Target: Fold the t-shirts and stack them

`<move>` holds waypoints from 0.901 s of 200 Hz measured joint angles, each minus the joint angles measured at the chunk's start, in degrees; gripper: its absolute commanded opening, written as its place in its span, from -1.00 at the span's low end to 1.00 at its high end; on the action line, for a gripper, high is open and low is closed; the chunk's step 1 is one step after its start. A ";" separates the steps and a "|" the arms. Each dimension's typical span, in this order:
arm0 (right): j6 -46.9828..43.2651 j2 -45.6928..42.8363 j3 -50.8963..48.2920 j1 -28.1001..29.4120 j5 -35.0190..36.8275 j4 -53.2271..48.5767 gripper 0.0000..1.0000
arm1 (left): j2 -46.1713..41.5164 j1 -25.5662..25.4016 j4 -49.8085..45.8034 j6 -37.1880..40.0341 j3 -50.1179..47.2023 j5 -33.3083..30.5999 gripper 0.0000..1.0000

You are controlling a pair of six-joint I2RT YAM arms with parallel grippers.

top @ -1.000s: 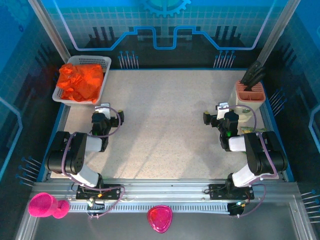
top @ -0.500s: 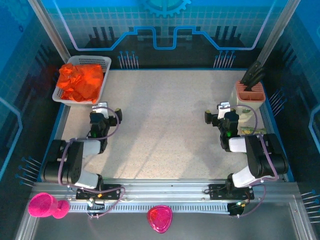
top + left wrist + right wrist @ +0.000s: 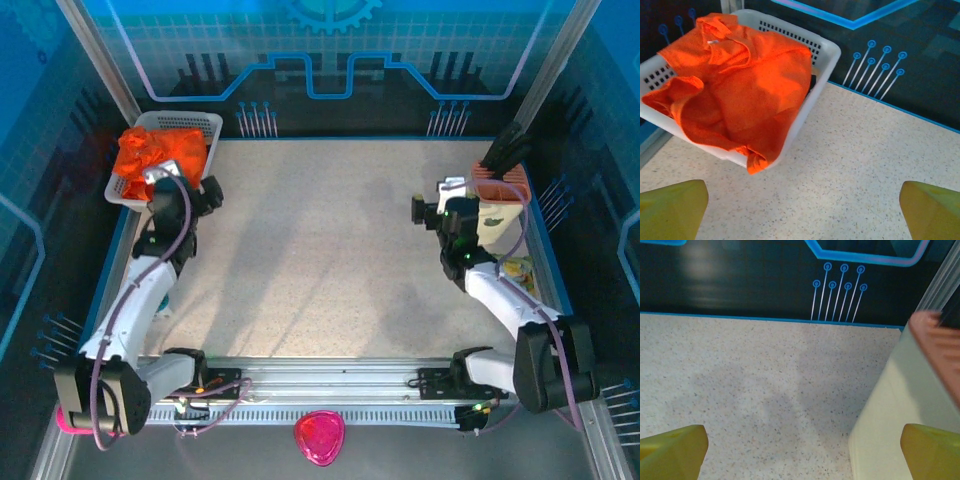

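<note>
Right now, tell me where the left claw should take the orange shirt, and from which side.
Take the flap of the shirt that spills over the basket's near wall toward the table. It hangs free of the heap and faces the open left claw, so come in low from the table side. That way the claw probably closes on cloth alone, not mesh.

The orange t-shirt [image 3: 158, 160] lies crumpled in a white basket [image 3: 200, 122] at the table's [image 3: 330, 270] far left corner, spilling over the near rim. The left arm stretches out to that corner, with the left gripper [image 3: 172, 185] at the basket's near edge. The right gripper [image 3: 447, 202] hangs over the table's right side, just beside a pale holder [image 3: 498, 190] with dark handles [image 3: 508, 146] sticking up. A pink heart-shaped thing [image 3: 319, 436] lies in front of the arm bases.
</note>
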 measured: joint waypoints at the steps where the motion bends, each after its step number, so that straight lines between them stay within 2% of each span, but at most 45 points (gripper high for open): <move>1: 0.22 0.00 0.61 0.00 -0.04 -0.81 1.00 | 0.35 0.02 -0.61 -0.09 0.66 -0.02 0.98; 21: 1.53 0.26 7.58 0.33 -1.40 -10.38 1.00 | 6.67 1.55 -9.94 -1.14 11.76 1.40 0.90; 48: 2.51 2.05 15.39 0.94 -4.46 -21.18 1.00 | 15.56 6.03 -18.73 -2.64 22.16 4.79 0.63; 82: 2.78 2.45 17.35 1.64 -8.26 -29.24 1.00 | 27.98 11.34 -24.96 -3.15 32.63 7.58 0.48; 129: 3.21 2.43 17.35 1.97 -12.00 -33.99 1.00 | 43.63 16.57 -26.82 -1.86 45.64 10.91 0.60; 180: 3.63 1.86 17.35 2.34 -13.81 -36.22 1.00 | 57.92 16.87 -26.08 -1.40 55.74 17.20 0.71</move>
